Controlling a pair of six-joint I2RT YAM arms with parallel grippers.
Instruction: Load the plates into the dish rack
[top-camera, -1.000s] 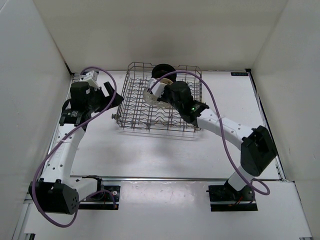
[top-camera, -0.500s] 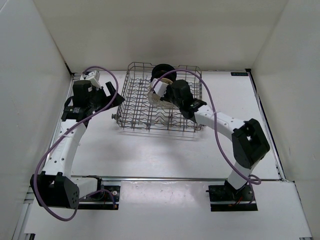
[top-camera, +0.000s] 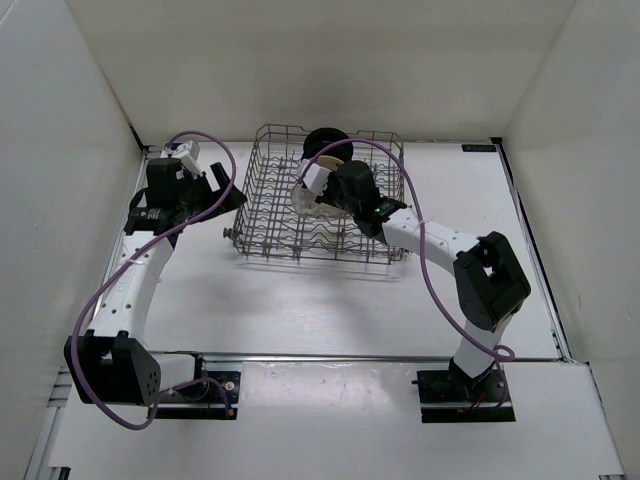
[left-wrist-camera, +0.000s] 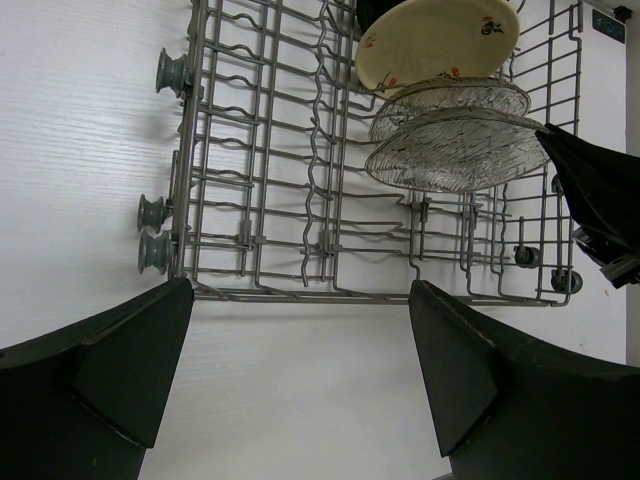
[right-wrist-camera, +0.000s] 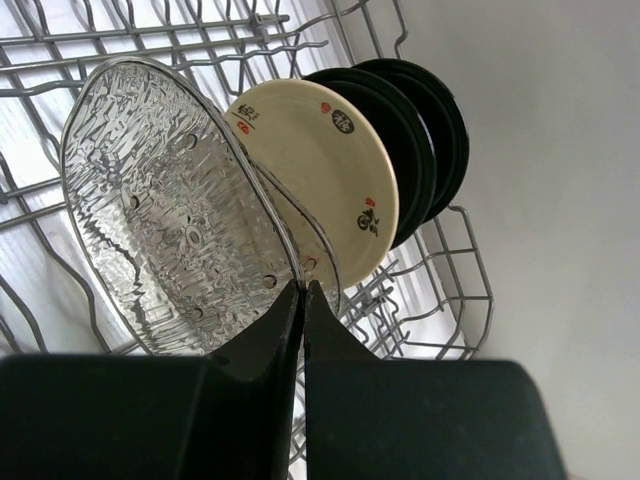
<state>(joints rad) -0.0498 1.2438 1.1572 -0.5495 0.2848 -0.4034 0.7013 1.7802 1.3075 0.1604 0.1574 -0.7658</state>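
Note:
The dish rack (top-camera: 268, 222) stands at the back middle of the table. Two black plates (right-wrist-camera: 425, 120), the cream spotted plate (right-wrist-camera: 320, 160) and a clear plate (right-wrist-camera: 328, 275) stand on edge in its back middle part. My right gripper (right-wrist-camera: 302, 290) is shut on the rim of the other clear plate (right-wrist-camera: 170, 210) and holds it on edge inside the rack, close beside the first clear one. My left gripper (left-wrist-camera: 300, 370) is open and empty above the bare table, just off the rack's left side (left-wrist-camera: 260, 200). In the top view it is at the rack's left (top-camera: 225, 195).
White walls close in the table on the left, back and right. The rack's near and left rows of tines (left-wrist-camera: 300, 150) hold nothing. Small grey wheels (left-wrist-camera: 155, 250) stick out from the rack's side. A purple cable (top-camera: 420, 215) trails over the right arm.
My right arm has moved a little farther down into the rack with the clear plate. My left wrist has shifted slightly toward the back.

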